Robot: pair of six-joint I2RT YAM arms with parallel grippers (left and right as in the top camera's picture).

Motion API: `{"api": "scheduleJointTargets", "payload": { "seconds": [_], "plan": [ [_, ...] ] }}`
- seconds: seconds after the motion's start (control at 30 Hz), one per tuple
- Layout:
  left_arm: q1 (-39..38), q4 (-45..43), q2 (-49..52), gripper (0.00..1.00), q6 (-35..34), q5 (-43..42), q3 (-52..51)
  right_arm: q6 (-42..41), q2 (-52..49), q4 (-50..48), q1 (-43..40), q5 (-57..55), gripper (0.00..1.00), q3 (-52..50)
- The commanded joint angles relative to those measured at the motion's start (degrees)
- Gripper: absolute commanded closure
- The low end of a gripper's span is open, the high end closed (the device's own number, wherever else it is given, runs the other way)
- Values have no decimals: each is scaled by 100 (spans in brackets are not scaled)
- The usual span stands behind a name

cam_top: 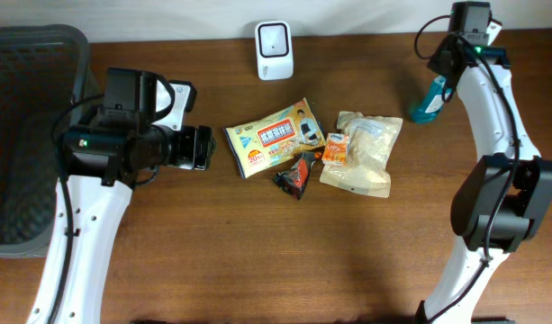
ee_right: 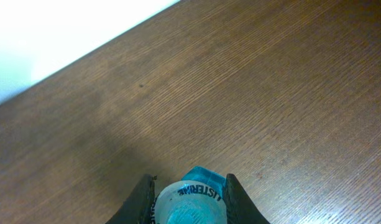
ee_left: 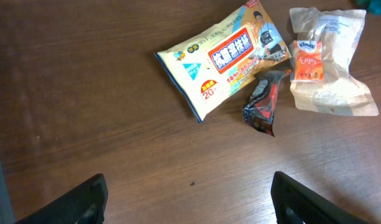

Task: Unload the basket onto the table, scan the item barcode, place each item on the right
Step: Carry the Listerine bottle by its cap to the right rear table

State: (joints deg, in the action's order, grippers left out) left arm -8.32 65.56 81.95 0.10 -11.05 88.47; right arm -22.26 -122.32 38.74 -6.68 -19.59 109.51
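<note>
1. The brown wooden table point(cam_top: 212, 261) carries everything.
2. A yellow wipes pack point(cam_top: 274, 137) lies flat near its middle.
3. A white scanner point(cam_top: 274, 49) stands beyond the wipes pack, at the far edge.
4. A dark packet point(cam_top: 295, 174) lies against the wipes pack's near right corner.
5. A clear bag point(cam_top: 370, 153) lies right of the wipes pack, with an orange tissue pack point(cam_top: 336, 149) between them.

Even, soft light over the wooden table point(cam_top: 257, 252); faint shadows; blown-out white top-left in right wrist view; bottle point(ee_right: 191, 202) blurred.

A dark brown wood-grain table point(cam_top: 257, 261) fills the overhead view. A plain white wall point(cam_top: 366, 13) borders it at twelve o'clock. Light is soft and even.
</note>
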Motion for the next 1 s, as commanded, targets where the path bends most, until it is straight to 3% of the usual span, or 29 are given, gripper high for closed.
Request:
{"api": "scheduleJointTargets", "payload": {
  "seconds": [0.0, 0.27, 0.43, 0.77, 0.97],
  "plan": [
    [24, -20, -22, 18, -57, -50, 57, 101, 9, 186, 223, -212, 84, 66],
    [24, -42, -22, 14, -55, -50, 57, 76, 22, 710, 306, -208, 71, 66],
    [24, -44, -22, 14, -57, -50, 57, -114, 179, 883, 302, -203, 72, 68],
    [24, -42, -22, 14, -57, -50, 57, -111, 337, -315, 291, -201, 77, 70],
    [24, -42, -22, 14, -57, -50, 57, -114, 286, -481, 291, -181, 78, 68]
  ]
}}
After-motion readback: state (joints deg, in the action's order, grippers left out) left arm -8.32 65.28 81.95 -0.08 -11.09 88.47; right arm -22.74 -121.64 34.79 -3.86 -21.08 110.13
